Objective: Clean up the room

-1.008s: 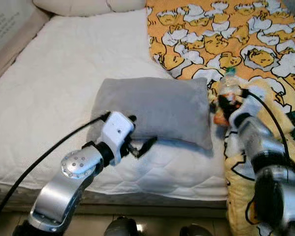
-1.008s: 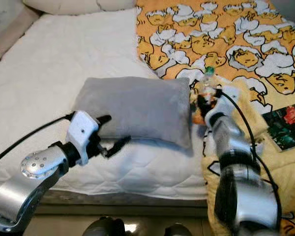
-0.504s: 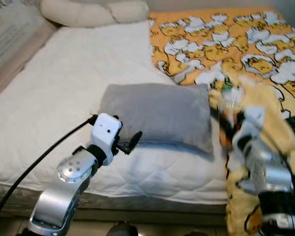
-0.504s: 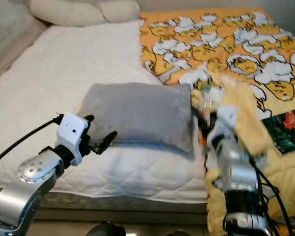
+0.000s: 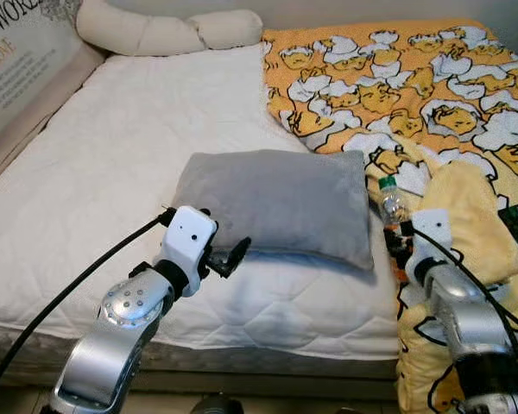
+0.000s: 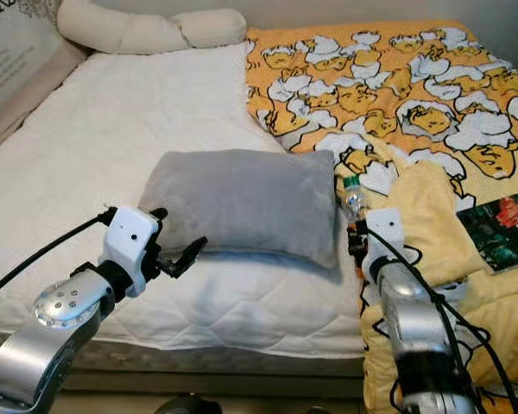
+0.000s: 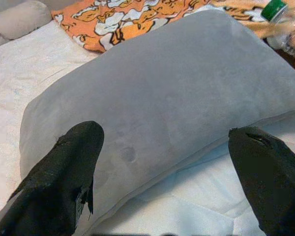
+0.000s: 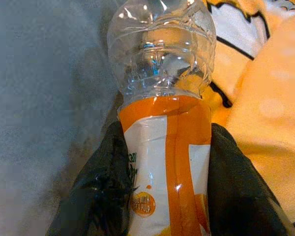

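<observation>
- Right gripper [image 8: 162, 196] is clamped on a clear plastic bottle [image 5: 392, 200], its two black fingers [image 8: 96, 196] pressing either side of the orange-and-white label; left gripper [image 5: 233, 254] hangs with its fingers spread wide and nothing between them, at the near edge of the grey pillow.
- White mattress [image 5: 112, 172] spans the left and middle of the scene.
- Orange blanket [image 5: 397, 78] printed with cartoon figures covers the far right, bunched up yellow near the right arm.
- Grey pillow [image 5: 276, 203] lies flat mid-bed.
- Cream bolster [image 5: 155, 30] rests at the far edge.
- Bottle, green-capped, stands just right of the pillow.
</observation>
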You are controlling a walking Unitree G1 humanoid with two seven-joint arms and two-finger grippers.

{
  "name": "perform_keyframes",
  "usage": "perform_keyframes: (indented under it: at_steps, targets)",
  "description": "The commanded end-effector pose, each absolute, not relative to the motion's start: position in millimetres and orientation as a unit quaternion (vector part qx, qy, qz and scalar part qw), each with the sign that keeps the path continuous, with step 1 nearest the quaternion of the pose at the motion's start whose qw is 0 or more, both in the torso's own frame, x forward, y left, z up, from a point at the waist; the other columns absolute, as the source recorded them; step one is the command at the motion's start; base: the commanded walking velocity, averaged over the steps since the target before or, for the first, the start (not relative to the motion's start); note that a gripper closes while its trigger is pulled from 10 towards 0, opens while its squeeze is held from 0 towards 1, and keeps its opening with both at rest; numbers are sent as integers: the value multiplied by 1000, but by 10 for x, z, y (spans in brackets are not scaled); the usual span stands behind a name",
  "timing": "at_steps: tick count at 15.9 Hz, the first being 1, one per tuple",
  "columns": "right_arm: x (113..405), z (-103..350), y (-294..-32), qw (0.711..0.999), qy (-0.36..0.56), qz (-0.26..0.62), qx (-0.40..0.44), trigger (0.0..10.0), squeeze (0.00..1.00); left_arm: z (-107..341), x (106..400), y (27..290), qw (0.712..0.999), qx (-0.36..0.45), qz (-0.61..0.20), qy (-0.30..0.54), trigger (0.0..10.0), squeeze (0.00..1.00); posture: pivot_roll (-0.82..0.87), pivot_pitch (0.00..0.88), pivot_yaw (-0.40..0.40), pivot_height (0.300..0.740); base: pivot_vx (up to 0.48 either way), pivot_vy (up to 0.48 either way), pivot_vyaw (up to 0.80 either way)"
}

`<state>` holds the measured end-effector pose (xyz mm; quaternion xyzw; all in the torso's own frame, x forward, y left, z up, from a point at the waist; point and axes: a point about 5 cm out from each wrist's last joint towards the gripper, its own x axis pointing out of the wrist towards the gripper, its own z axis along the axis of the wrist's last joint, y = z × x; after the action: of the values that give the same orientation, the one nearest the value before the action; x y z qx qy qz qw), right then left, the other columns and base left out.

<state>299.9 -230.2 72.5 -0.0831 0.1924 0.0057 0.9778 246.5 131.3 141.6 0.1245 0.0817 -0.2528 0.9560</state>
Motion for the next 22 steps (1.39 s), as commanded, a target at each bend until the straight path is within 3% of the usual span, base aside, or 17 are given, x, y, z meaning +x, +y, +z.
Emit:
perform_keyframes:
  at_steps: [1, 2, 5, 6, 10, 11, 12, 13, 14, 15, 16, 17, 22]
  targets:
    - [3028, 740, -2284, 978, 187, 4, -87, 10000, 0, 1418, 2474, 1326, 956, 130, -250, 81, 10000, 0, -76, 0, 97, 740, 0, 0, 0]
    - [3073, 740, -2248, 980, 185, 9, -78, 10000, 1000, 1420, 2477, 1331, 956, 133, -250, 81, 10000, 0, -71, 0, 95, 740, 0, 0, 0]
    - [3184, 675, -2238, 978, 196, -10, -75, 10000, 1000, 1429, 2497, 1346, 957, 135, -245, 81, 10000, 0, -65, 0, 100, 740, 0, 0, 0]
    - [3212, 632, -2235, 976, 206, -15, -71, 10000, 27, 1426, 2502, 1344, 957, 135, -245, 82, 10000, 0, -61, 0, 102, 740, 0, 0, 0]
    - [3274, 471, -2180, 967, 251, -25, -29, 10000, 0, 1403, 2511, 1329, 957, 133, -244, 87, 10000, 0, -51, 0, 109, 740, 0, 0, 0]
    - [3303, 488, -2159, 968, 247, -23, -26, 7922, 0, 1409, 2512, 1330, 957, 134, -243, 87, 10000, 0, -45, 0, 106, 740, 0, 0, 0]
    - [3330, 513, -2139, 970, 242, -21, -23, 4275, 0, 1416, 2512, 1335, 957, 134, -242, 87, 10000, 0, -41, 0, 104, 740, 0, 0, 0]
    - [3386, 572, -2104, 974, 224, -13, -38, 1804, 0, 1426, 2518, 1352, 958, 135, -236, 85, 10000, 0, -41, 0, 104, 740, 0, 0, 0]
    - [3410, 601, -2074, 976, 213, -5, -43, 2510, 0, 1427, 2515, 1355, 959, 135, -235, 85, 10000, 0, -38, 0, 98, 740, 0, 0, 0]
    - [3413, 602, -2036, 976, 208, 9, -59, 4627, 0, 1426, 2502, 1356, 959, 135, -234, 85, 10000, 0, -37, 0, 95, 740, 0, 0, 0]
    - [3411, 599, -2024, 976, 206, 14, -66, 4627, 0, 1426, 2496, 1356, 959, 136, -234, 85, 10000, 0, -37, 0, 95, 740, 0, 0, 0]
    - [3387, 569, -1977, 976, 206, 24, -64, 10000, 0, 1424, 2468, 1355, 959, 135, -234, 85, 10000, 0, -34, 0, 86, 740, 0, 0, 0]
    - [3218, 551, -1738, 981, 181, 56, -45, 10000, 0, 1405, 2381, 1377, 959, 137, -231, 91, 10000, 0, -31, 0, 69, 740, 0, 0, 0]
